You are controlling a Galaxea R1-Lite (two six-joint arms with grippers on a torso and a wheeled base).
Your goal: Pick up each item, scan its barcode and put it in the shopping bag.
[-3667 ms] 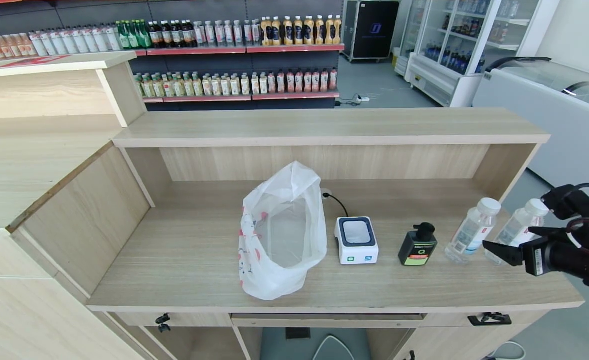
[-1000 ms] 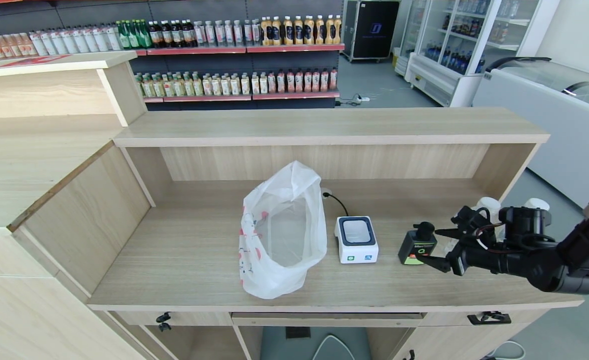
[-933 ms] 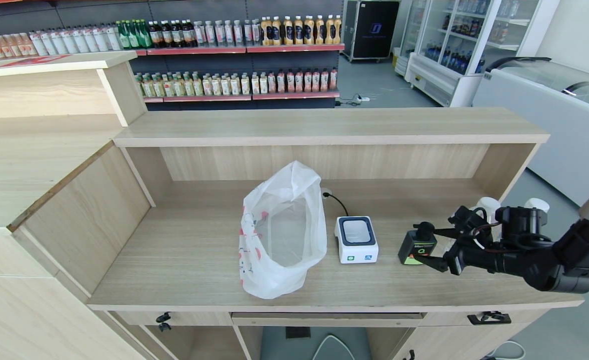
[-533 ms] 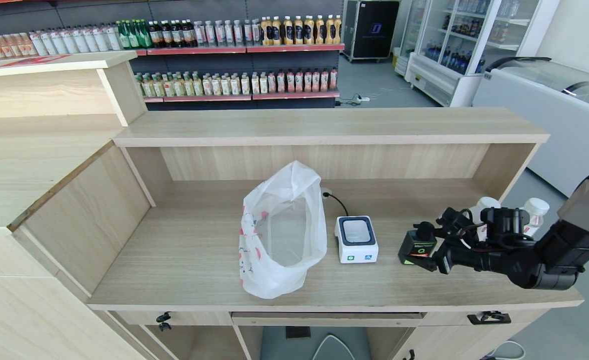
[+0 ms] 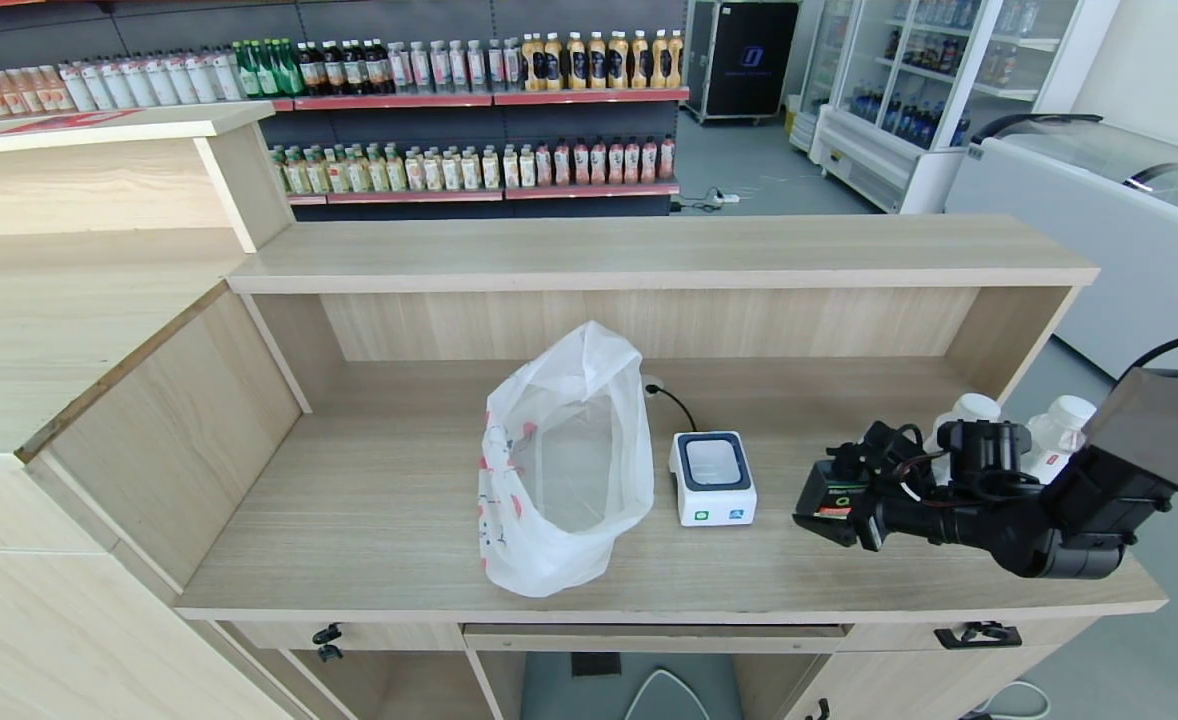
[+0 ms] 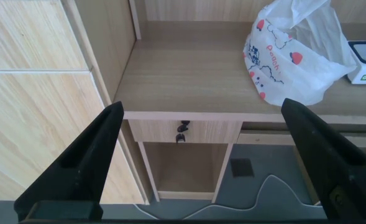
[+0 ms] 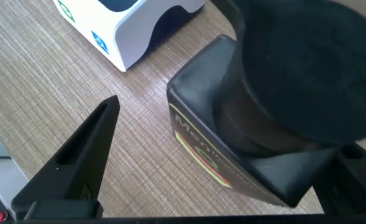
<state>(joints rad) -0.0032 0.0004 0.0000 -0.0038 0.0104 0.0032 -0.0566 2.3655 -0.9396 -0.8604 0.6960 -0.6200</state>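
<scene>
On the wooden counter stands the shopping bag; drink shelves behind.

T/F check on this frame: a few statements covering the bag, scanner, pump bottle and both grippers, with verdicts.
1. The shopping bag stands open on the counter, to the left of the scanner. True.
2. The black pump bottle is inside the bag. False: it is on the counter, to the right of the scanner.
3. The right gripper is open, with a finger on each side of the black pump bottle. True.
4. The scanner is the rightmost thing on the counter. False: it sits between the bag and the pump bottle.
5. The left gripper grips a water bottle. False: it is open and holds nothing, out in front of the counter.
</scene>
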